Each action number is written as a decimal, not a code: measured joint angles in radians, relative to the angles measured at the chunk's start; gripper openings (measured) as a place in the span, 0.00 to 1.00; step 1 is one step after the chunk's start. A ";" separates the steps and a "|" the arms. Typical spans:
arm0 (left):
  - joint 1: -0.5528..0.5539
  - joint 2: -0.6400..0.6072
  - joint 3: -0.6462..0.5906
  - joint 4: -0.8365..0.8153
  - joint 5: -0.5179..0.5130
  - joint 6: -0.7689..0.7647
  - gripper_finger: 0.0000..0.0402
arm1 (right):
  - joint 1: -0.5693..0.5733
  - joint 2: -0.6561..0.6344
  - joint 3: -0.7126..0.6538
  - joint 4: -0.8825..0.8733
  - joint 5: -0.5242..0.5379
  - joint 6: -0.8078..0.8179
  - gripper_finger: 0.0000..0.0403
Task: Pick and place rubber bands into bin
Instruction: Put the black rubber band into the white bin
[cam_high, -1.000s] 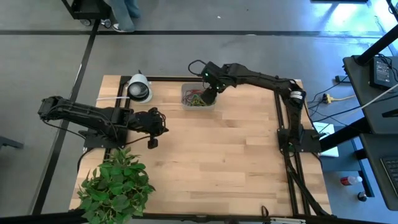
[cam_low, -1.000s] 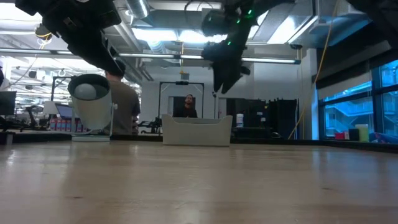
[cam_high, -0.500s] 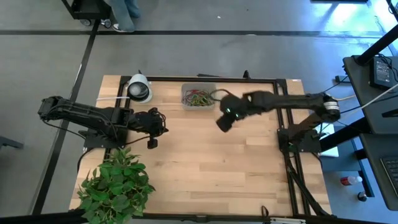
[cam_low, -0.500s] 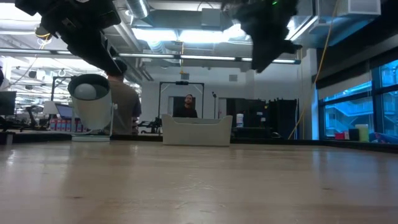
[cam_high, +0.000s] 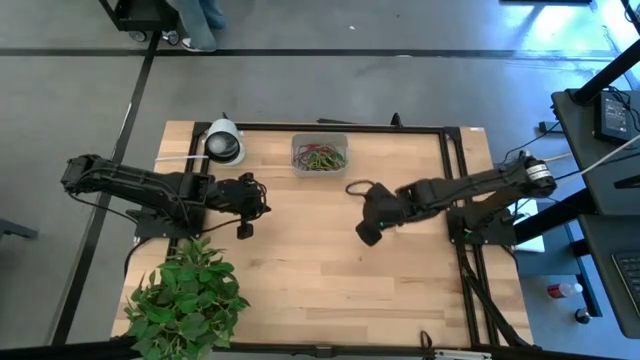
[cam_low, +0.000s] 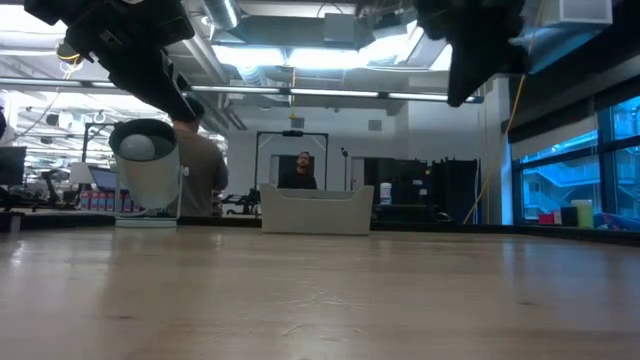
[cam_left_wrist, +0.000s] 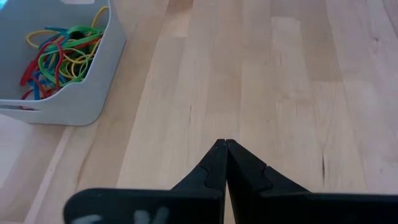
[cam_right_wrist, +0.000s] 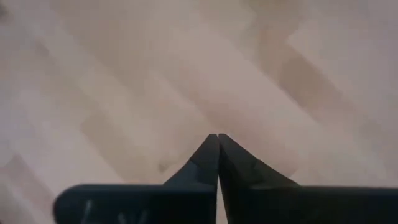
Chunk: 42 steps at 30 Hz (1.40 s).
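My right tool (cam_high: 367, 235) hangs mid-bench, pinched closed and empty, every band (cam_high: 320, 158) binned (cam_high: 297, 166); next I park it.

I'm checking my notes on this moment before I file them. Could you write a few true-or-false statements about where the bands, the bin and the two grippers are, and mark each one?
1. The rubber bands lie in the bin. True.
2. The right gripper is inside the bin. False: it is over bare wood, away from the bin.
3. The right gripper holds a band. False: its fingers are shut with nothing between them.
4. The left gripper is shut. True.
5. The bin sits near the table's front edge, by the plant. False: it sits at the far edge, beside the tape roll.
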<state>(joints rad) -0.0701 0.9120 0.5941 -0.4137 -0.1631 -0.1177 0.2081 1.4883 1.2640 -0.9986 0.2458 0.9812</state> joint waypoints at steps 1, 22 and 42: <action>0.000 0.000 0.000 0.000 0.000 0.000 0.00 | 0.020 0.000 0.000 0.000 -0.001 0.009 0.01; 0.000 0.000 0.000 0.000 0.000 0.027 0.00 | 0.310 0.076 0.013 0.072 -0.067 0.165 0.01; 0.000 0.000 0.000 -0.002 0.005 0.027 0.00 | 0.727 0.389 0.100 0.075 -0.476 1.217 0.31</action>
<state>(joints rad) -0.0701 0.9122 0.5941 -0.4152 -0.1585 -0.0910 0.9355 1.8772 1.3640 -0.9235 -0.2307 2.1983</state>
